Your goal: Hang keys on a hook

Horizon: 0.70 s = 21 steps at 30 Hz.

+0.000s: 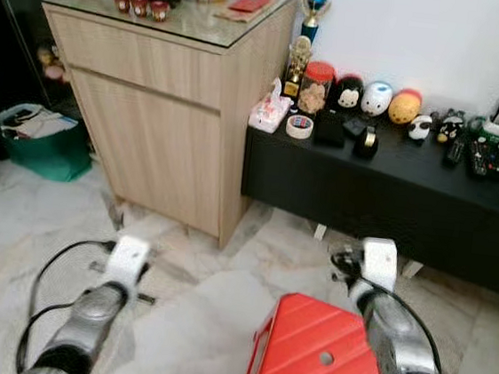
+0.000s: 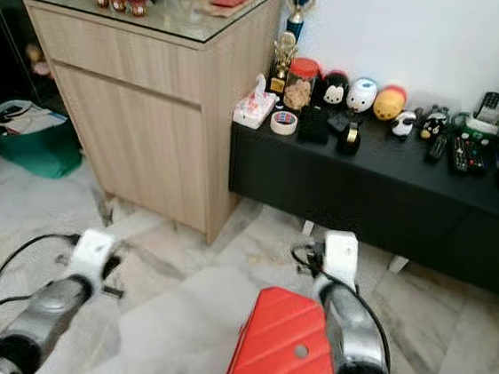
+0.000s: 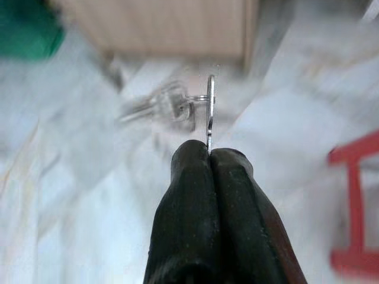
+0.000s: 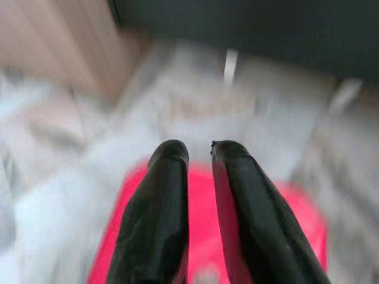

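In the left wrist view my left gripper (image 3: 209,155) is shut on a thin metal key ring (image 3: 211,109), which stands edge-on above the fingertips. Blurred silver keys (image 3: 155,106) hang off the ring to one side. In the eye views the left arm (image 1: 125,263) is held low over the marble floor, in front of the wooden cabinet (image 1: 163,115). My right gripper (image 4: 200,148) hangs low on the right above a red plastic stool (image 1: 321,355). Its fingers stand a narrow gap apart with nothing between them.
A low black bench (image 1: 382,196) along the white wall carries plush toys, a tape roll (image 1: 300,126), a tissue pack and remote controls (image 1: 480,158). A green bag (image 1: 44,147) sits on the floor left of the cabinet. Pale marble floor (image 1: 190,324) lies between the arms.
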Tool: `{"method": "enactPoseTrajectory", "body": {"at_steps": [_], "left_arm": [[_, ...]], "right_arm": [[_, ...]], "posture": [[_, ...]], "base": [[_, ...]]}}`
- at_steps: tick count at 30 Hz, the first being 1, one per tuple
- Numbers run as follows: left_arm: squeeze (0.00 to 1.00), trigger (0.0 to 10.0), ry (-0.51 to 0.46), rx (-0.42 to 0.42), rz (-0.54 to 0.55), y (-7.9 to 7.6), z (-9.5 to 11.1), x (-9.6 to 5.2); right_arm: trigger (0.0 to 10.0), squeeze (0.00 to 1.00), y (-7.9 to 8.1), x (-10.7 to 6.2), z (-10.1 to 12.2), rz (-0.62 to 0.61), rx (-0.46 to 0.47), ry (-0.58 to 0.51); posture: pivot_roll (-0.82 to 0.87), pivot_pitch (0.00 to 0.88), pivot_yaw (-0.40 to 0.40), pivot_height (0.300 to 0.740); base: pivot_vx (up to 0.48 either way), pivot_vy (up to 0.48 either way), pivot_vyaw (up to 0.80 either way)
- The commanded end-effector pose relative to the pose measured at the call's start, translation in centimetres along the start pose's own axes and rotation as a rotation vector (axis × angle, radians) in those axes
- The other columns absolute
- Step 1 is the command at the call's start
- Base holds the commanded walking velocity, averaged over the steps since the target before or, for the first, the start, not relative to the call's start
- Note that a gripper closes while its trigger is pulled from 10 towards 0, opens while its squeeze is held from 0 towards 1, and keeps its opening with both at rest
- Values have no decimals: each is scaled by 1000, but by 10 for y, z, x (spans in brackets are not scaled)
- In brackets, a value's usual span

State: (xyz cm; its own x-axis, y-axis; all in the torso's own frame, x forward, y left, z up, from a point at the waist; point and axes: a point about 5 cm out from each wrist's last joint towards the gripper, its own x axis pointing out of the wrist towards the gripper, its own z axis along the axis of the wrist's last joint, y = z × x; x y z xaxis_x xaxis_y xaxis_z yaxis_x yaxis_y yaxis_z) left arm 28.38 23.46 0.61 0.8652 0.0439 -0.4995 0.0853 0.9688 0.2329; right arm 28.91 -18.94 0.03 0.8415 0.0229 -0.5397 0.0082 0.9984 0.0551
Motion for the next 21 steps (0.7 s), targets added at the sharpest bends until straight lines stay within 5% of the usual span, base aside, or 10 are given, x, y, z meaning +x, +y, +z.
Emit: {"method": "enactPoseTrajectory", "body": {"at_steps": [1,4,11,15,21], "left_arm": [[0,10000,68,-25,-11,-6,-17,-3],[0,10000,167,-95,17,-7,-47,-13],[0,10000,377,-126,55,-10,-104,-40],[0,10000,430,-131,52,-13,-118,-48],[0,10000,490,-186,44,-29,-134,-58]], "right_arm": [[10000,0,3,-2,-15,-9,7,33],[10000,0,5,-13,-64,-36,29,185],[10000,0,2,-42,-127,-87,33,389],[10000,0,-2,-50,-139,-106,33,434],[10000,0,-40,-68,-151,-144,-4,461]], "posture": [[0,0,24,721],[-11,0,37,721],[-23,0,44,721],[-27,0,25,721],[-14,0,15,721]], "base": [[0,0,0],[0,0,0],[0,0,0],[0,0,0],[0,0,0]]}}
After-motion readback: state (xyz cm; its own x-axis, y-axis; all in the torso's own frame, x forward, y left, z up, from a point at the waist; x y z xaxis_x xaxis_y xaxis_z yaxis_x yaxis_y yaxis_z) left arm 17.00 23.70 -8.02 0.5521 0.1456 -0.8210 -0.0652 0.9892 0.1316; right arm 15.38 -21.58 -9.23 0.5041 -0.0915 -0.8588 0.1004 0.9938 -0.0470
